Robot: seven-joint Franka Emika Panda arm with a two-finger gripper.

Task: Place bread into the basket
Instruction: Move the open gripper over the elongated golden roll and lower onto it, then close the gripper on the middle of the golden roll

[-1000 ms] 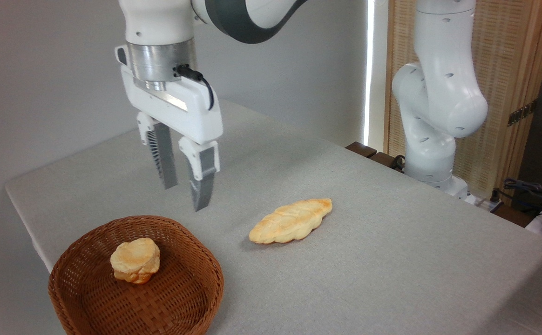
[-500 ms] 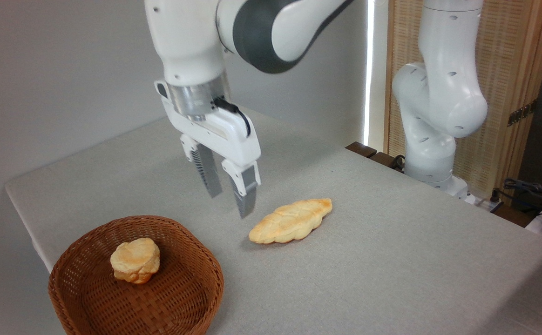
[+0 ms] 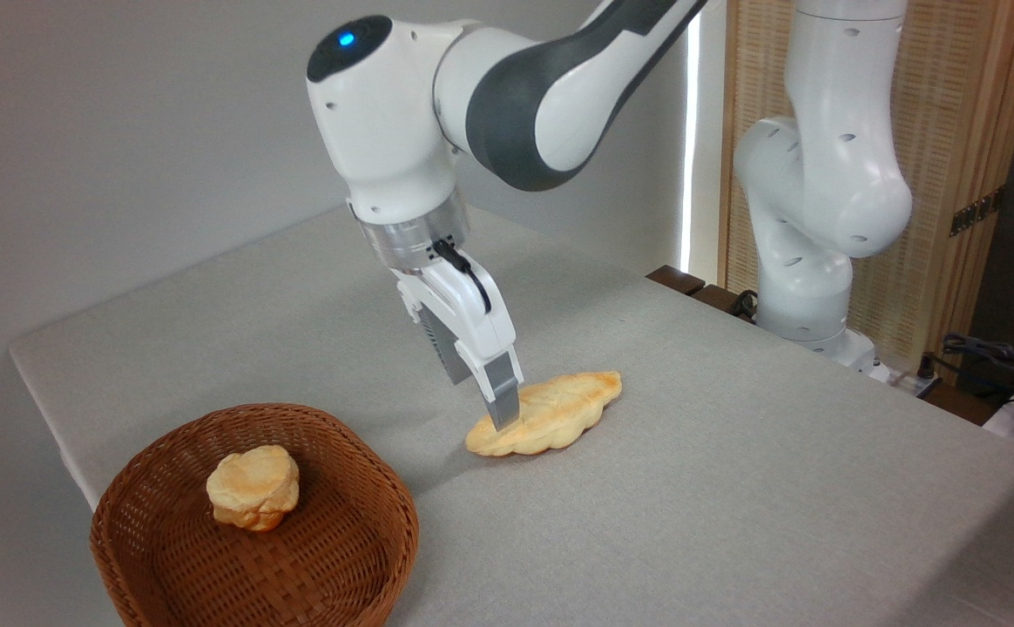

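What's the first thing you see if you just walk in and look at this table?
The big white and grey robot arm reaching down from the top, its gripper low over the long, golden, leaf-shaped braided bread in the middle of the grey table. At the front left sits a round, reddish-brown wicker basket holding a small puffy bun.

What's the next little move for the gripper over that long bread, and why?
Probably ease straight down a touch, then close. The gripper sits at the bread's left part, one finger in front of it; whether the jaws straddle it can't be told. The bread lies flat on the table, outside the basket.
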